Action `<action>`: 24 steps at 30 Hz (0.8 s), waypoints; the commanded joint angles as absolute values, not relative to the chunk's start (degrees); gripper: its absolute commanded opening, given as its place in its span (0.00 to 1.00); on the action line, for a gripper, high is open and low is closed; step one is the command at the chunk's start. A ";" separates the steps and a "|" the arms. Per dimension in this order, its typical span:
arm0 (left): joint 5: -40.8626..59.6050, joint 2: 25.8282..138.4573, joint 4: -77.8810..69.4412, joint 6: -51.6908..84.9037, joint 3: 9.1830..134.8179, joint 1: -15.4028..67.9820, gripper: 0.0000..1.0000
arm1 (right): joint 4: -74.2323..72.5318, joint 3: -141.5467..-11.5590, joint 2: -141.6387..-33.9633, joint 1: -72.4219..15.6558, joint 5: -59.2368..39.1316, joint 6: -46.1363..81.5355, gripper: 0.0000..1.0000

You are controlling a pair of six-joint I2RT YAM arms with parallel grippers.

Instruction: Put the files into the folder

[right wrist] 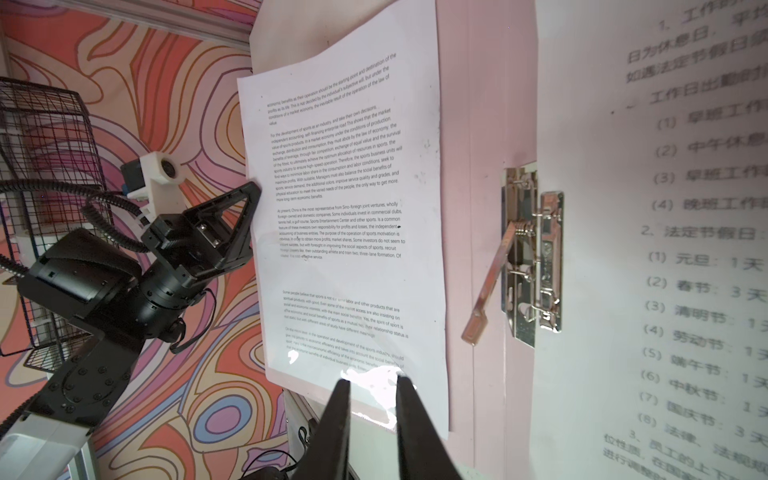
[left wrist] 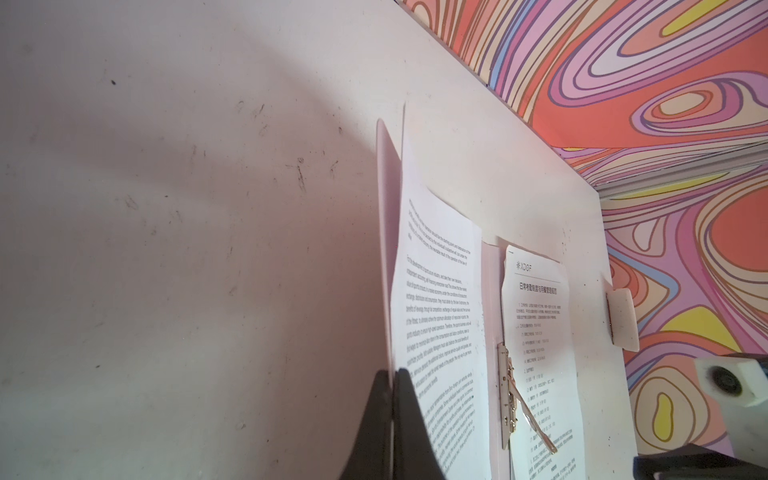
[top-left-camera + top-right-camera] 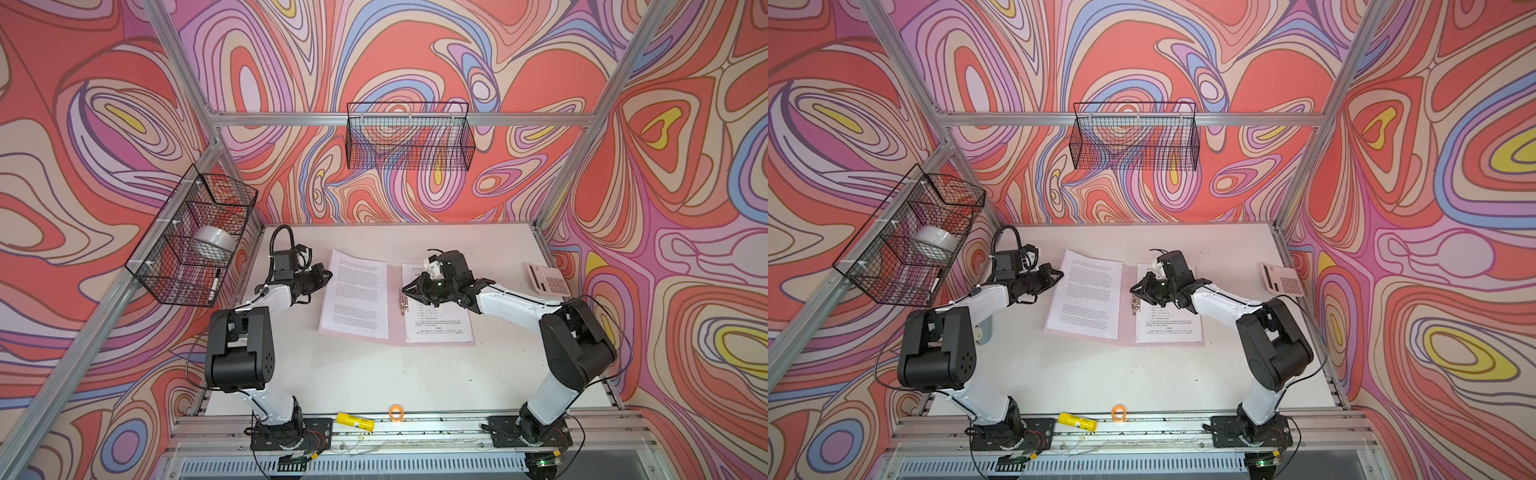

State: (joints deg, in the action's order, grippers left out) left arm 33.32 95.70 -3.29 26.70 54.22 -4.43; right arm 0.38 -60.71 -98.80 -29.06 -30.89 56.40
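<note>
1. The folder [image 3: 394,328], thin pale pink plastic, lies open mid counter [image 3: 353,382], spine running 12 to 6 o'clock.
2. White printed files [image 3: 353,297] lie on both flaps, headings toward 12.
3. My left jaws pinch the folder's 9 o'clock edge; my right jaws, slightly parted, hold nothing above the silver clip [image 1: 532,257].

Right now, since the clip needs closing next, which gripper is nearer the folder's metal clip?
Right. The right gripper hangs right by the metal clip; the left gripper pinches the folder's far left edge, across the printed sheet.
</note>
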 commanded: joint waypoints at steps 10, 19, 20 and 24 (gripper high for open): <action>32.93 94.56 -3.84 26.10 53.64 -3.95 0.00 | -6.25 -54.53 -101.16 -29.37 -30.93 63.91 0.23; 33.09 95.10 -3.93 25.86 53.55 -3.96 0.00 | -12.69 -52.11 -105.05 -29.38 -32.74 67.97 0.23; 32.97 95.10 -3.94 25.84 53.53 -3.96 0.00 | -13.12 -52.20 -105.52 -29.40 -33.04 68.15 0.23; 32.98 95.10 -3.92 25.84 53.45 -3.95 0.00 | -15.42 -51.95 -107.17 -29.37 -33.70 69.75 0.22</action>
